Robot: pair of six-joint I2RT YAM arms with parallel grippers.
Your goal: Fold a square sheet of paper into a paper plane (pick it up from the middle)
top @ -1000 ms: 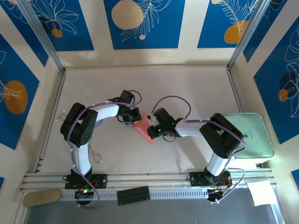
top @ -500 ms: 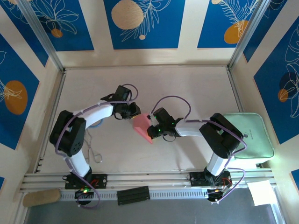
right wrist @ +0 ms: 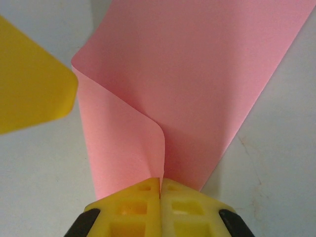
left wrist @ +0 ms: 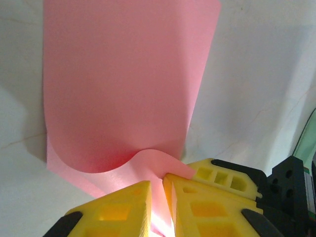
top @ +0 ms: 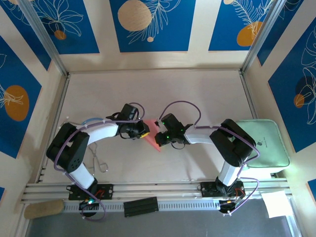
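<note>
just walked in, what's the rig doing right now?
Both arms are working a pink sheet of paper at the middle of the table. The right gripper is shut on one edge, where the paper curls over in a soft bend. The left gripper meets it from the opposite side, jaws nearly closed around a curled corner; whether it actually clamps is unclear. The sheet is loosely bent, nowhere near a finished plane.
</note>
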